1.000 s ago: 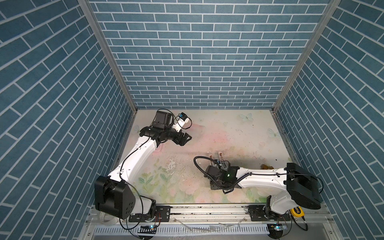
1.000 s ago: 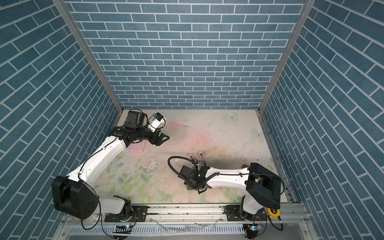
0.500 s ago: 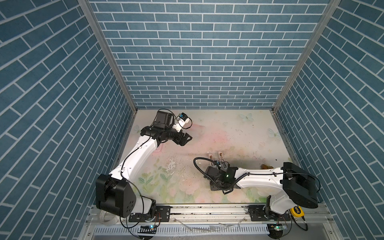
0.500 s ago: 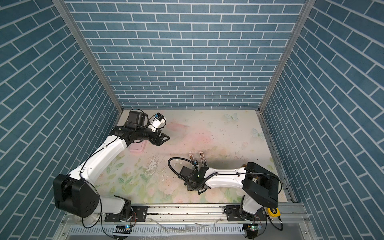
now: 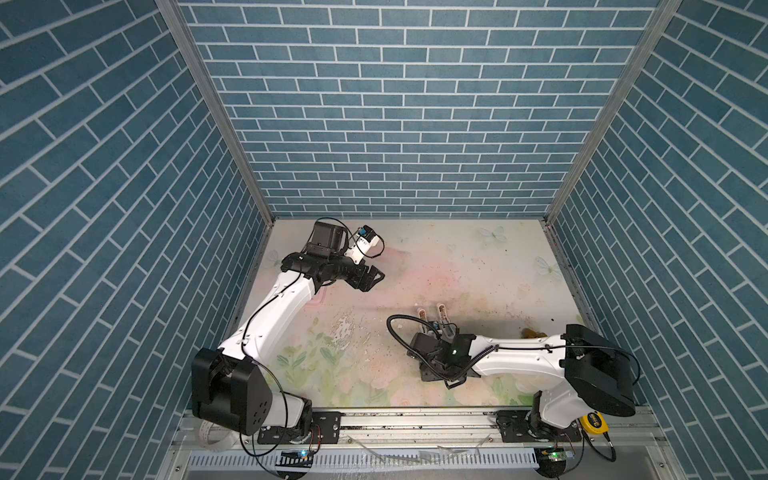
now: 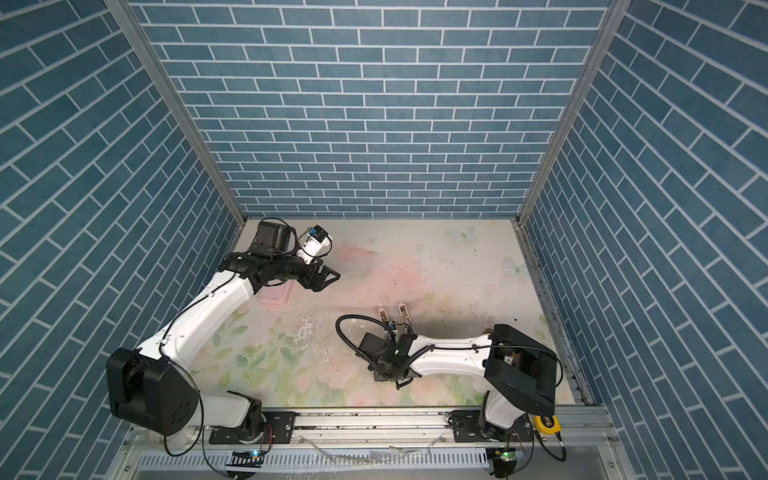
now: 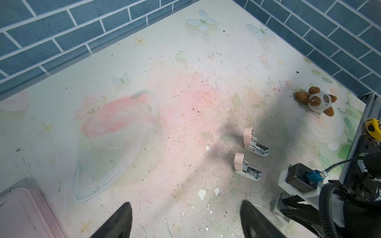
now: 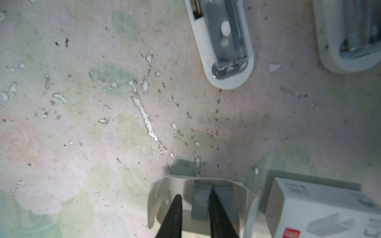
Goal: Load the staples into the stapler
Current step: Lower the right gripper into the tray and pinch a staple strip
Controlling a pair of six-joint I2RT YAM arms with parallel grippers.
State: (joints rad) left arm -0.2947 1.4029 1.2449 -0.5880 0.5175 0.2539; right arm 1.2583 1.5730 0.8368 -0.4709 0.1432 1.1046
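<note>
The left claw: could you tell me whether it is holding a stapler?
No, the left claw stands open, with only bare table showing in its gap.

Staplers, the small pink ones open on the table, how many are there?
2. Both small pink-and-metal staplers lie open, side by side, midway across the floral table: one on the left, one just right of it in a top view. The right arm may hide others.

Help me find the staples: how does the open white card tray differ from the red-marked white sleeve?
The open white card tray shows grey staple strips inside; the red-marked white sleeve hides any contents. The tray is plain; the sleeve bears print. The right gripper points into the tray, not the sleeve. Both are white card, side by side.
</note>
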